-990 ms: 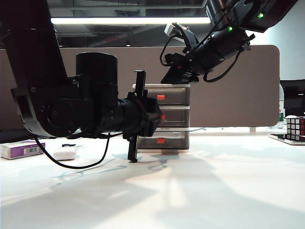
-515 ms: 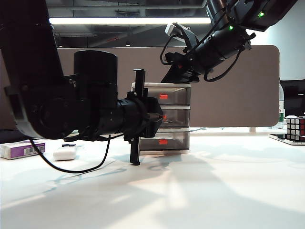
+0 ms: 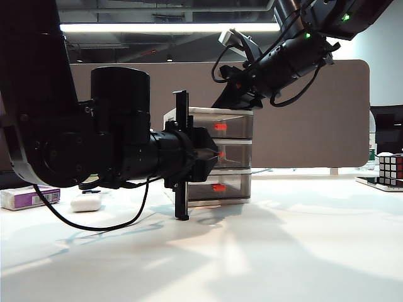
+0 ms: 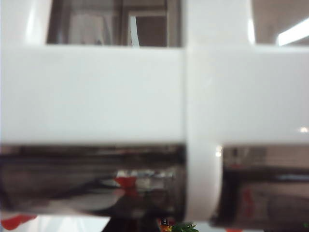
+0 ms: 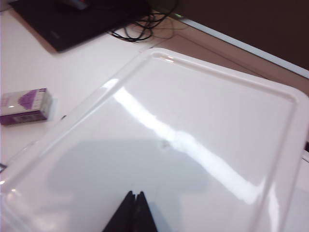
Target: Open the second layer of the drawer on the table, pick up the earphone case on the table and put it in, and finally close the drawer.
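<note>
The drawer [image 3: 208,112] stands at mid-table, and its white frame [image 4: 96,92] fills the blurred left wrist view. My left gripper [image 3: 215,153] is turned on its side. Its tip meets the orange-red handle [image 3: 221,153] of the second layer [image 3: 234,155], and it looks shut on that handle [image 4: 126,182]. In the wrist view the left gripper [image 4: 145,212] is only a dark blur. My right gripper [image 3: 221,104] is shut and empty, its tips [image 5: 133,194] against the unit's glossy white top [image 5: 203,121]. The earphone case [image 3: 85,201] lies on the table [image 3: 283,251], far left, behind the left arm.
A purple-and-white box [image 3: 28,197] lies at the far left, also seen past the unit's top as the box [image 5: 26,105]. A Rubik's cube [image 3: 390,168] sits at the right edge. A brown divider panel [image 3: 315,113] backs the table. A black pad [image 5: 82,19] and cables [image 5: 145,29] lie behind the unit.
The left arm's body has shifted slightly left while its tip stays at the middle handle. The unit's handles show a little further right and more of its left side shows. The right gripper stays on top.
</note>
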